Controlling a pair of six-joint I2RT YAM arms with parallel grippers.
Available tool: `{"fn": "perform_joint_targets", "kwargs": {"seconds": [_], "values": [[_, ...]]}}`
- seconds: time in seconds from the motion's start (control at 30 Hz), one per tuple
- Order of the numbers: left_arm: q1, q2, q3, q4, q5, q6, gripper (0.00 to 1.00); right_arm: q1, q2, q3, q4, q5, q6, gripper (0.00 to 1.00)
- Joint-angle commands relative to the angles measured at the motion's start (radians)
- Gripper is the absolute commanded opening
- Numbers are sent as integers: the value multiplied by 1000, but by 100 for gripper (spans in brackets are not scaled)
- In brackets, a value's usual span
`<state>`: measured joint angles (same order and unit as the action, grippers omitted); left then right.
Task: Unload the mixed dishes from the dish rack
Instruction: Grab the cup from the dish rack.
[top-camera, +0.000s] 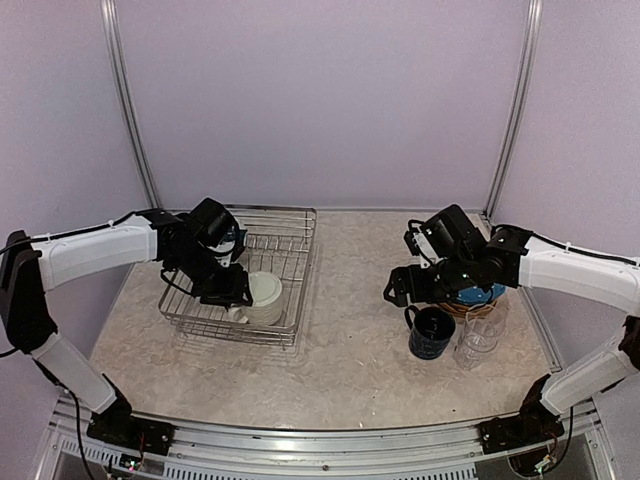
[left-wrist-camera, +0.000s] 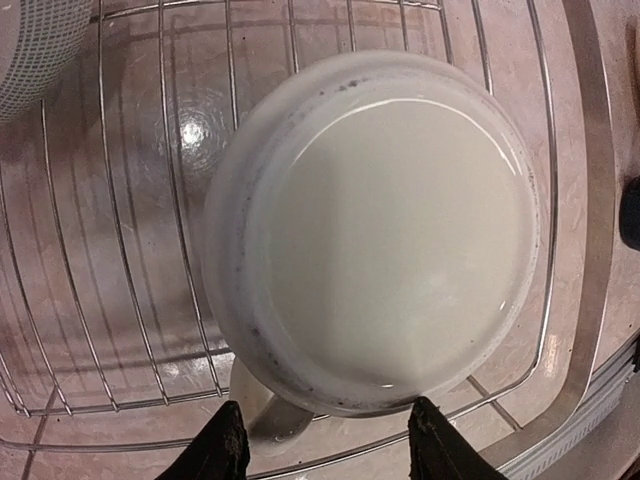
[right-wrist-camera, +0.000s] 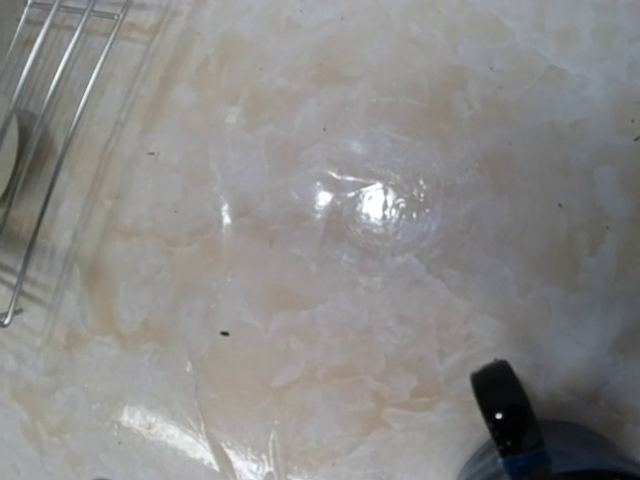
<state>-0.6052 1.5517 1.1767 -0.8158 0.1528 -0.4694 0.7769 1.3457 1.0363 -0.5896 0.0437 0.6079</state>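
The dish rack, a silver wire basket, sits on the left of the table. A cream mug stands upside down in its near right part. In the left wrist view the mug's base fills the frame, and its handle points toward me. My left gripper straddles the handle with its jaws apart, not touching it. My right gripper hovers over bare table with nothing in it. Its fingers do not show in the right wrist view. A navy mug and clear glasses stand on the right.
A stack of dishes with a blue one on top lies partly under my right arm. A pale dotted dish sits at the rack's far side. The navy mug's handle and the rack's corner show in the right wrist view.
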Motion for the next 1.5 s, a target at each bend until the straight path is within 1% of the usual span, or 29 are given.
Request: {"fn": "perform_joint_targets", "kwargs": {"seconds": [0.0, 0.1, 0.17, 0.3, 0.37, 0.43, 0.53, 0.67, 0.8, 0.9, 0.97, 1.03, 1.17, 1.4, 1.47], "values": [[-49, 44, -16, -7, -65, 3, 48, 8, -12, -16, 21, -8, 8, 87], [-78, 67, -8, 5, -75, -13, 40, 9, -12, -17, 25, -12, 10, 88], [-91, 84, -6, 13, -84, -28, 38, 9, -15, -21, 27, -14, 12, 88], [-100, 88, -15, 21, -92, -46, 39, 9, -28, -37, 29, -13, 21, 87], [-102, 84, -26, 37, -98, -58, 45, 9, -36, -44, 32, -12, 22, 87], [-106, 87, -29, 52, -109, -76, 47, 9, -36, -45, 36, -11, 22, 88], [-116, 113, -11, 64, -142, -98, 47, 9, -28, -42, 40, -15, 21, 87], [-140, 158, 13, 80, -182, -108, 44, 10, -18, -40, 46, -22, 20, 88], [-152, 206, 32, 80, -213, -113, 38, 9, -12, -39, 49, -24, 15, 88], [-154, 220, 36, 81, -233, -121, 32, 10, -10, -28, 46, -19, 10, 88], [-154, 217, 37, 80, -249, -124, 29, 9, -10, -23, 46, -15, 9, 88], [-154, 216, 42, 73, -268, -127, 23, 10, -10, -20, 47, -13, 6, 88], [-154, 204, 50, 62, -293, -131, 15, 9, -7, -17, 48, -4, 2, 88], [-152, 162, 38, 67, -302, -147, 0, 8, 3, 0, 32, 15, -5, 88], [-153, 147, 40, 63, -309, -151, 0, 8, -2, 2, 36, 20, -4, 88]]}}
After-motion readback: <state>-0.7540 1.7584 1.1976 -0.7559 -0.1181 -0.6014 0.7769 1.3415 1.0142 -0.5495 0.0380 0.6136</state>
